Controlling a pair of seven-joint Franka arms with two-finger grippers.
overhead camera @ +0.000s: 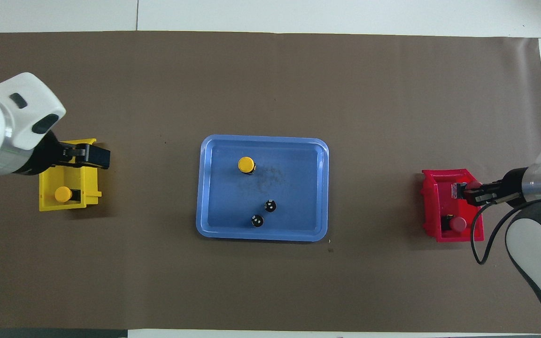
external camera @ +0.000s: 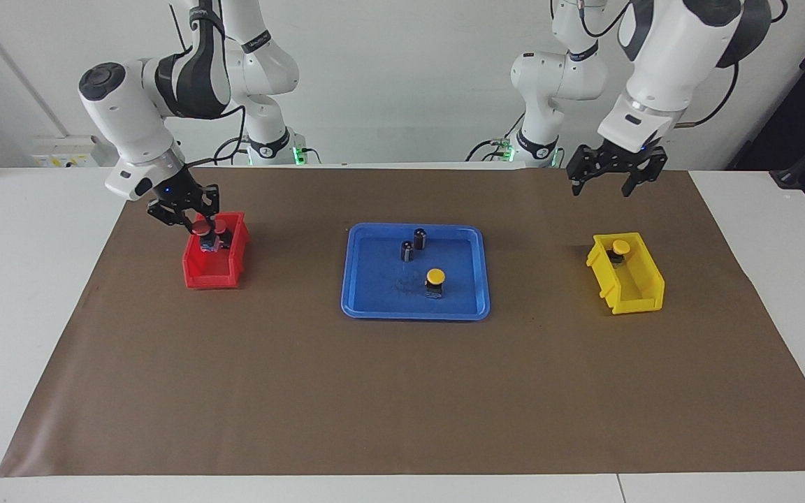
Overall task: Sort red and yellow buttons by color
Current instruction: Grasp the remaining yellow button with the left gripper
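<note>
My right gripper is shut on a red button and holds it over the red bin; it also shows in the overhead view. A second red button lies in that bin. One yellow button stands on the blue tray, also in the overhead view. The other yellow button sits in the yellow bin. My left gripper is open and empty, raised over the yellow bin.
Two small dark cylinders with silvery tops stand on the tray's end nearer the robots. The tray sits mid-table on a brown mat, between the two bins.
</note>
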